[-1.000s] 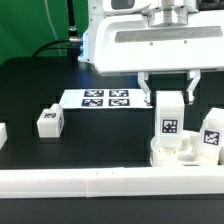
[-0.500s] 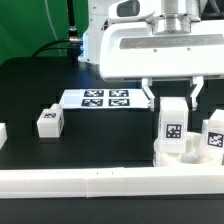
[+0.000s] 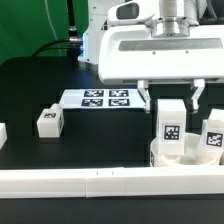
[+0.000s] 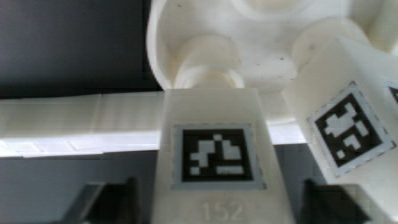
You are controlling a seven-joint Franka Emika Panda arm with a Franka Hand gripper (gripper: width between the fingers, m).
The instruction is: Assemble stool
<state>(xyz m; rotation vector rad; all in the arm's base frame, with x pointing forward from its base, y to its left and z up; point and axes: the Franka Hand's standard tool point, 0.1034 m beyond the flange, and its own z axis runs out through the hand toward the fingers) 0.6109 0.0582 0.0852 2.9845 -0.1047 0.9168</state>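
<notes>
Low exterior view faces the table (image 3: pixel 90 140); close wrist view shares its upright leg (image 4: pixel 217 140).

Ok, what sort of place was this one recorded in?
Probably a robotics lab bench: a black table with the marker board lying on it, a green backdrop behind, and a tagged white stool leg lying loose.

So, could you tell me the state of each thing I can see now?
gripper: open, fingers either side of the first leg, clear of it.
first leg: upright, standing in the seat.
second leg: upright in the seat, at the exterior view's right.
loose leg: on the table, unattached.
seat: flat on the table, two legs in it.
</notes>
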